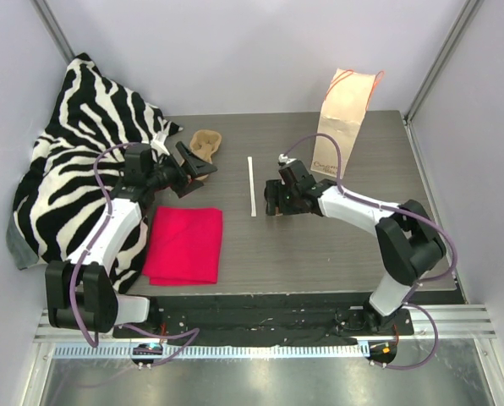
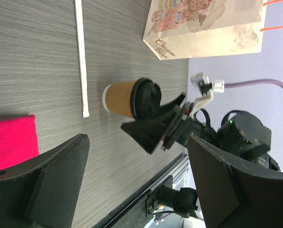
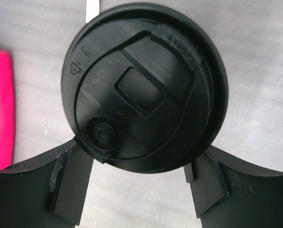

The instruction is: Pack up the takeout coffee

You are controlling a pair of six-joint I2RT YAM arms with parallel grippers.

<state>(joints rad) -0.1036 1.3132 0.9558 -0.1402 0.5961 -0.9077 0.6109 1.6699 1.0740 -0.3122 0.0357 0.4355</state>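
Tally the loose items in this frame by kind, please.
Lidded coffee cup: 1
Pulp cup carrier: 1
Paper bag: 1
Wrapped straw: 1
Cloths: 2, red cloth and zebra-print cloth
Total: 6

Small brown takeout coffee [image 2: 118, 98] stands upright, black lid [image 3: 141, 85] fitted.

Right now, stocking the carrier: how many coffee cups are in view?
1: the coffee cup stands mid-table, straddled by the right gripper. Others could hide behind the bag.
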